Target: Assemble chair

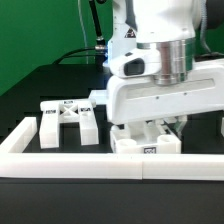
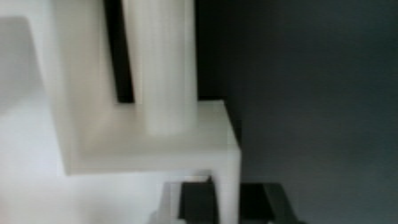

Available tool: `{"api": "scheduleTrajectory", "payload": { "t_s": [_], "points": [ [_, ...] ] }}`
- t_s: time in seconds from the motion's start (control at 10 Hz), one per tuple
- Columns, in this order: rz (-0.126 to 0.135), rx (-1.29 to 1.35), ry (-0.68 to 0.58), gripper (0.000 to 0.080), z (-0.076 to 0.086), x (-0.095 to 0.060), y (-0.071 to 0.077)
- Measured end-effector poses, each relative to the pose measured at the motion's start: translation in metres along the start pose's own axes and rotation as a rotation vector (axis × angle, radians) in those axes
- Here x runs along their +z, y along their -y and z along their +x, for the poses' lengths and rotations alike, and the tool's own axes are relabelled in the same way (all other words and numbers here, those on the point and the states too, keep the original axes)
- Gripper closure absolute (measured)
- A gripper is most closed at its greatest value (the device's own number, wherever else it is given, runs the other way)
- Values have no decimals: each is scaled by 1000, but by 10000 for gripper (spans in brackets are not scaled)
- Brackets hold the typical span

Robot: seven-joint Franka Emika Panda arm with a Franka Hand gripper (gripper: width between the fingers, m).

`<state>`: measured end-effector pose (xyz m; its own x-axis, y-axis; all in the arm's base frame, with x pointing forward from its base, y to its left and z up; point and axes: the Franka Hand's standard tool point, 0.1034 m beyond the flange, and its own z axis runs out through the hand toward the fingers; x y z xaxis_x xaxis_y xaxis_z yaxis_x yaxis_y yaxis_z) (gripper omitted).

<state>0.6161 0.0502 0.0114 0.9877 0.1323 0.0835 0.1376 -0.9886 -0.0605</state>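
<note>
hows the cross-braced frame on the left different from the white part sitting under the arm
The cross-braced frame lies in the open at the exterior view's left, fully visible; the blocky part sits under the arm, mostly hidden. The frame shows an X brace between posts; the blocky part shows a solid front face with a small dark tag. Both are white and sit just behind the border wall.

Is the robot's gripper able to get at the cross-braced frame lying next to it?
Probably yes: the cross-braced frame lies uncovered at the exterior view's left of the gripper, whose shut jaws must open first.
</note>
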Motion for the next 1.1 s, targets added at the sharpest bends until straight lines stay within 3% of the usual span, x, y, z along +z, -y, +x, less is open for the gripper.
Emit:
{"api": "scheduleTrajectory", "payload": {
  "t_s": [0.3, 0.7, 1.1],
  "points": [
    [5, 34, -20, 765, 18, 1, 26],
    [21, 140, -40, 765, 45, 2, 45],
    [30, 153, -14, 765, 48, 0, 55]
  ]
}}
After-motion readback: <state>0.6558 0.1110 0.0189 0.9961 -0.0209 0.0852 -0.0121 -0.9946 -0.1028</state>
